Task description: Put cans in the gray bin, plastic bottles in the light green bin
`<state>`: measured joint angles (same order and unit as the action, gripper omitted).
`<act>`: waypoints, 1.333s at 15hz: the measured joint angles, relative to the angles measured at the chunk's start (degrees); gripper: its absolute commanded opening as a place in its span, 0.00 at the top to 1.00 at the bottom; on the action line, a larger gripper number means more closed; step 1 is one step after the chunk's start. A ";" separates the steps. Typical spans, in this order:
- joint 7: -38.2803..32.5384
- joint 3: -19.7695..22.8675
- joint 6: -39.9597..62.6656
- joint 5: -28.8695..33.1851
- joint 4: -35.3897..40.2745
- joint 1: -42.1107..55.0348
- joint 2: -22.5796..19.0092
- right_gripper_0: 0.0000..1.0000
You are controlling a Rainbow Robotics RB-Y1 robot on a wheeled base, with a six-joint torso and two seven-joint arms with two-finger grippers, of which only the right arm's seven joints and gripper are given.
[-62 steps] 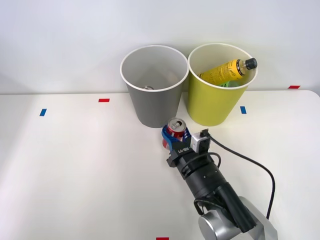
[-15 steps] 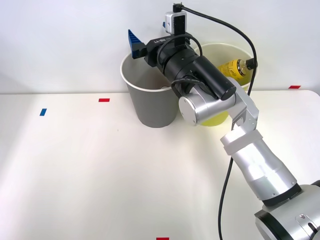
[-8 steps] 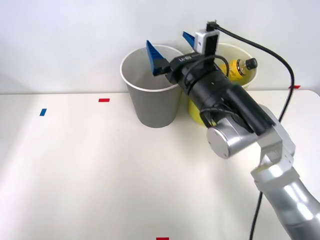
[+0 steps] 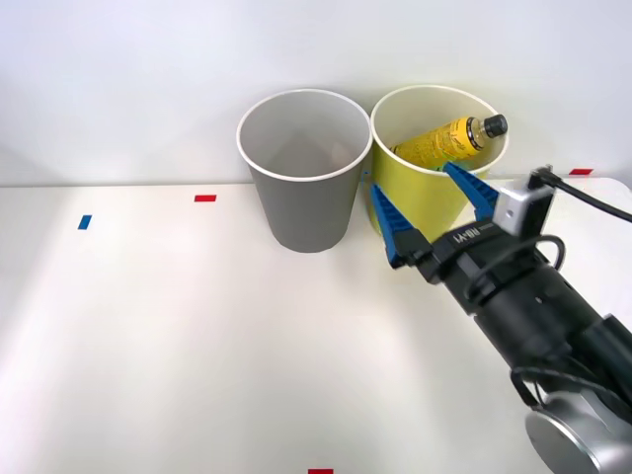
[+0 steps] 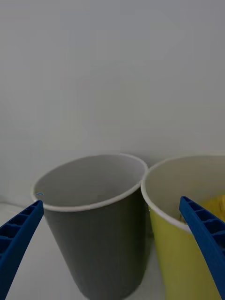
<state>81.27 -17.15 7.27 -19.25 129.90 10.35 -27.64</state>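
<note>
White tabletop is stretching across the lower frame under a plain pale wall, with a blue tape mark sitting at the far left, a red tape mark a little right of it, and another red mark lying at the bottom edge. Toward the upper centre the gray bin is standing upright, its white rim touching or nearly touching the rim of the light green bin just to its right; no can is showing in the part of its pale inside that is visible. A yellow-labelled plastic bottle is leaning inside the light green bin, its black cap resting against the right side of the rim. In the lower right the right gripper is hanging in front of the light green bin, its blue ribbed fingers spreading wide apart with nothing between them. A black cable is running off the right edge. At the wrist camera, both bins are standing side by side between the two spread fingers.
</note>
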 measured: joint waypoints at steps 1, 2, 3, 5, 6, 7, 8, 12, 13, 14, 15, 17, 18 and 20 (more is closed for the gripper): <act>-0.11 0.42 -1.86 -0.04 0.69 3.45 -0.74 0.00; -0.17 0.78 -4.28 -0.08 1.08 6.53 -1.37 0.00; -0.20 0.98 -6.51 -0.12 1.23 9.34 -1.84 0.00; -0.26 1.08 -10.45 -0.18 1.33 14.90 -2.47 0.00; -0.23 1.12 -11.42 -0.21 1.35 16.90 -2.61 0.00; -0.14 1.14 -11.78 -0.15 1.35 18.80 -2.32 0.00; 0.04 1.15 -11.90 0.01 1.34 20.66 -0.97 0.00; 1.71 1.12 -12.06 1.52 1.35 27.05 5.42 0.00; 1.91 1.09 -12.05 1.74 1.35 28.08 6.03 0.00; 2.09 1.09 -12.05 1.87 1.35 29.11 6.55 0.00; 2.32 1.12 -12.04 2.00 1.35 30.04 7.04 0.00; 2.87 1.04 -11.87 2.52 1.33 31.37 8.18 0.00; 3.00 0.83 -11.44 3.33 1.24 31.83 9.58 0.00; 2.39 0.80 -11.41 9.10 -0.13 31.91 12.75 0.00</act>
<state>83.65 -16.34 -4.15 -10.15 129.77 42.26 -14.90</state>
